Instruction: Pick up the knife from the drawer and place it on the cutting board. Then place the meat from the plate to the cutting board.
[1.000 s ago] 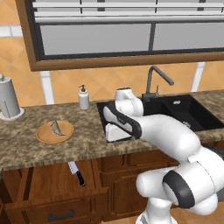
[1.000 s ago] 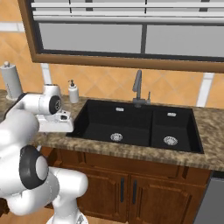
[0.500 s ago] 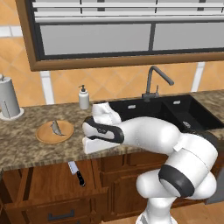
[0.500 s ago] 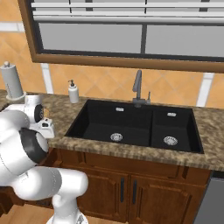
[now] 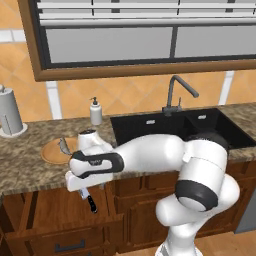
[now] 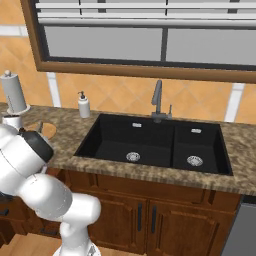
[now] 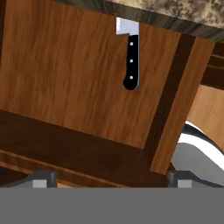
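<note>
Black-handled knife (image 7: 131, 61) lies in the open drawer (image 7: 78, 78), blade tucked under the desk (image 5: 30, 165) edge. Gripper (image 7: 109, 177) hangs above, spread wide and empty; descending carelessly could strike that overhang or miss the handle.

You've got one knife (image 7: 131, 57) in one drawer (image 7: 74, 87), one plate (image 5: 52, 151) carrying one piece of meat (image 5: 63, 146), one soap bottle (image 5: 95, 111), one paper-towel roll (image 5: 10, 114) and one faucet (image 5: 175, 94) (over a two-basin sink (image 6: 150, 145)).
</note>
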Controlling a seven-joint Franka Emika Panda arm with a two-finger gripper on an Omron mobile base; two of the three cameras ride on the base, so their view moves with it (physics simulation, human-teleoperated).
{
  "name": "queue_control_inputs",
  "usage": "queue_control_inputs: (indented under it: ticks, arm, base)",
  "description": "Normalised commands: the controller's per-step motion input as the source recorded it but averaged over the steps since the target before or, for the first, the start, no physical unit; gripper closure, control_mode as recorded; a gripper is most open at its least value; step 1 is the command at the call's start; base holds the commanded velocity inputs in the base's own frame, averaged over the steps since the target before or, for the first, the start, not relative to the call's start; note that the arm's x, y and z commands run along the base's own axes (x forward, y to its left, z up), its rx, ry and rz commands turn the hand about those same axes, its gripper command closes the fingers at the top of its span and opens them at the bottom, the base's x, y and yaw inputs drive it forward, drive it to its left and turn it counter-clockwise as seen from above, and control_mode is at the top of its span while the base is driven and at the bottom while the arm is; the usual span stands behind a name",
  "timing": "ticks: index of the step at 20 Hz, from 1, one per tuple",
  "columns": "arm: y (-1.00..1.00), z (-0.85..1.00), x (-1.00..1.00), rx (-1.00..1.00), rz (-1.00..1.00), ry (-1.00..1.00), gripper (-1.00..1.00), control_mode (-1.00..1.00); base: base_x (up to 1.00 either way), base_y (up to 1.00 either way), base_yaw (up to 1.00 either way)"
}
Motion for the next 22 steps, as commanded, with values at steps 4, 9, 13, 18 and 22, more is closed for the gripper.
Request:
queue_control_inputs:
  ticks: [4,9,13,18,22]
  arm:
    - [0.64,-0.11,-0.27,-0.01,0.00,0.04,-1.00,-1.00]
    - [0.03,-0.49,-0.19,0.00,0.00,0.10,-1.00,-1.00]
    - [0.02,-0.49,-0.34,0.00,0.00,0.13,-1.00,-1.00]
    - [0.12,-0.09,-0.56,0.00,0.00,0.21,-1.00,-1.00]
    - [0.04,-0.02,-0.48,0.00,0.00,0.12,-1.00,-1.00]
  base:
    - [0.00,0.00,0.00]
    - [0.00,0.00,0.00]
    - [0.00,0.00,0.00]
    - [0.00,0.00,0.00]
    - [0.00,0.00,0.00]
